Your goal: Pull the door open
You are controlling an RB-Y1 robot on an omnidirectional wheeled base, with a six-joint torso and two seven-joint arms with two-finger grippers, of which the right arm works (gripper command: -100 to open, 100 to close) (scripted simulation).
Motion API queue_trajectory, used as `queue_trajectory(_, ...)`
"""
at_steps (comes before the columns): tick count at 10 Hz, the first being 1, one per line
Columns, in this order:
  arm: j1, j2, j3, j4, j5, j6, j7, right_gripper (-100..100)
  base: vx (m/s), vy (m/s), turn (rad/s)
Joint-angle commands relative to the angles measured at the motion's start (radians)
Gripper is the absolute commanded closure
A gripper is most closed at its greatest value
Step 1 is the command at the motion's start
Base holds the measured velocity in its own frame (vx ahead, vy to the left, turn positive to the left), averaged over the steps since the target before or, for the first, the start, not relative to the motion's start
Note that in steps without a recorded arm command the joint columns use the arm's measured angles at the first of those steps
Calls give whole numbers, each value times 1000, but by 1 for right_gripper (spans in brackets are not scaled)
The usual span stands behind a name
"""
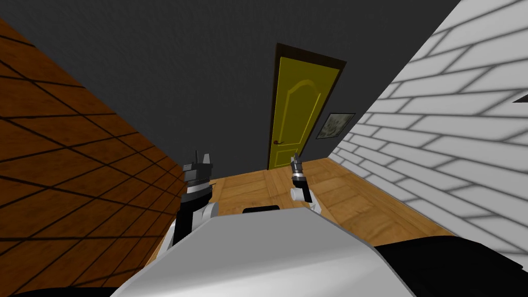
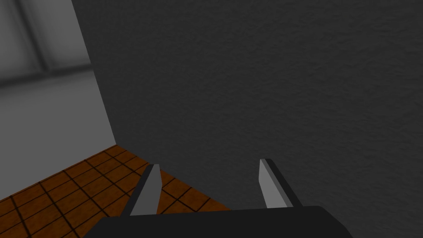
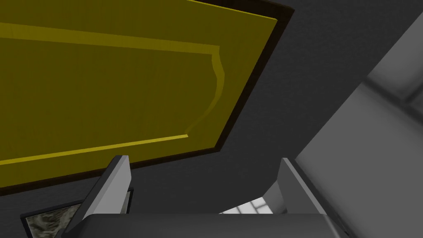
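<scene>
A yellow panelled door in a dark frame stands shut in the dark grey far wall, across a stretch of wooden floor. Its small dark lever handle sits on the door's left edge, low down. The right wrist view looks at the door's upper panel from a distance. My right gripper is raised in front of me, open and holding nothing, well short of the door. My left gripper is also up and open, pointing at the dark grey wall, with its fingers apart.
A brown tiled wall closes in on the left and a white brick wall on the right, forming a corridor. A small framed picture hangs to the right of the door. The wooden floor leads to the door.
</scene>
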Motion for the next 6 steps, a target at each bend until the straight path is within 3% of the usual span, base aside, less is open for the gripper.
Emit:
queue_trajectory(1, -25, -12, 1, 50, -2, -9, -10, -100, 80, -56, 31)
queue_trajectory(2, -25, -12, 1, 60, -2, -9, -10, -100, 56, -41, 18)
queue_trajectory(5, -75, -31, 6, 155, -5, -28, -28, -100, 79, -33, 34)
queue_trajectory(6, -75, -31, 6, 167, -5, -28, -28, -100, 57, -27, 17)
